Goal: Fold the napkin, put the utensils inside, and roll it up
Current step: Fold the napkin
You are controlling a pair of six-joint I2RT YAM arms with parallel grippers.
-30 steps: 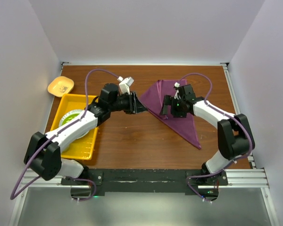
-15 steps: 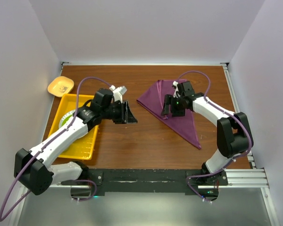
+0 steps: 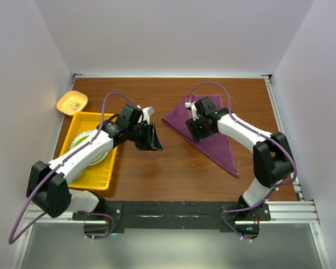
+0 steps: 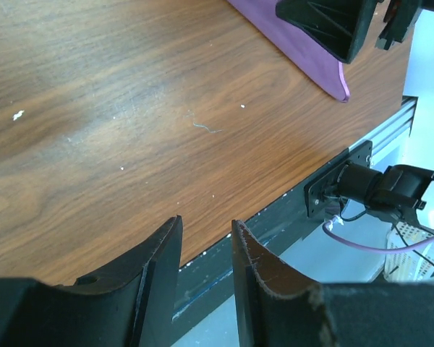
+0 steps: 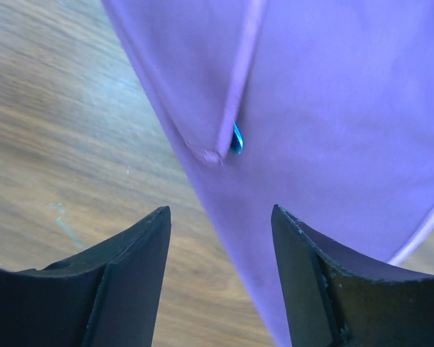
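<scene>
The plum-purple napkin lies folded into a long triangle on the right half of the table. My right gripper hovers open over its left edge, nothing between the fingers. In the right wrist view that gripper straddles the napkin border. A small blue-teal tip pokes out from under a folded corner; the utensils are otherwise hidden. My left gripper hangs over bare wood left of the napkin. In the left wrist view the gripper stands narrowly open and empty, with the napkin far off.
A yellow tray at the left holds a green plate. A small yellow dish sits at the back left corner. White walls enclose the table on three sides. The near table edge and the metal rail show below the left fingers.
My left gripper has pulled back left and nearer, away from the napkin's corner. My right gripper has stayed over the napkin's left edge and its jaws have narrowed.
</scene>
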